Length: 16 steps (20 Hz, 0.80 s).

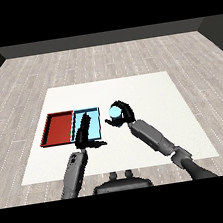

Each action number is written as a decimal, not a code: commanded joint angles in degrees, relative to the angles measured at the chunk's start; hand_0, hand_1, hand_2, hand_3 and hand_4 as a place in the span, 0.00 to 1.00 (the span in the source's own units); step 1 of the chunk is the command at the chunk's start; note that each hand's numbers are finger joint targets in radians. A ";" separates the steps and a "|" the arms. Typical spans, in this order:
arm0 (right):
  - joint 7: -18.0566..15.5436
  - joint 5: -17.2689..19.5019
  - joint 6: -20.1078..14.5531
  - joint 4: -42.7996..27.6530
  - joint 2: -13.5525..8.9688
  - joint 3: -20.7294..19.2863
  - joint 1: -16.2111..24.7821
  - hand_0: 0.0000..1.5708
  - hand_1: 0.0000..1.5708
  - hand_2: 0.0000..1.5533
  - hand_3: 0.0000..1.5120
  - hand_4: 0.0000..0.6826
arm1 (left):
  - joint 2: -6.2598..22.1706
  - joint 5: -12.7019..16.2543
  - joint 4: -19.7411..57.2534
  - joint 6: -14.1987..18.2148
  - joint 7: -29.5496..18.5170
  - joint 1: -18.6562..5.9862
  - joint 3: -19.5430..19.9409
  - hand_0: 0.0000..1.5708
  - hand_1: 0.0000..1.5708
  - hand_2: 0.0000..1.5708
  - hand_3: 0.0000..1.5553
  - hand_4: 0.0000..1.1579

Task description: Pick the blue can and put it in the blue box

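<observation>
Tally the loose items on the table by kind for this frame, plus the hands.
Trays: 2, the red tray and the light blue tray
Cans: 1, the blue can, held in the right hand
Hands: 2, the right hand and the left hand, which is over the light blue tray
Total: 5

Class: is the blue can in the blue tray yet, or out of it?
Out. The right hand curls round the can, just right of the blue tray.
</observation>
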 commanded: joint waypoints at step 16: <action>9.18 15.80 5.42 -16.15 1.87 -8.64 11.39 0.90 0.90 0.93 0.93 0.97 | -0.13 6.11 14.03 12.94 -0.30 -11.82 -12.76 0.00 0.00 0.00 0.00 0.00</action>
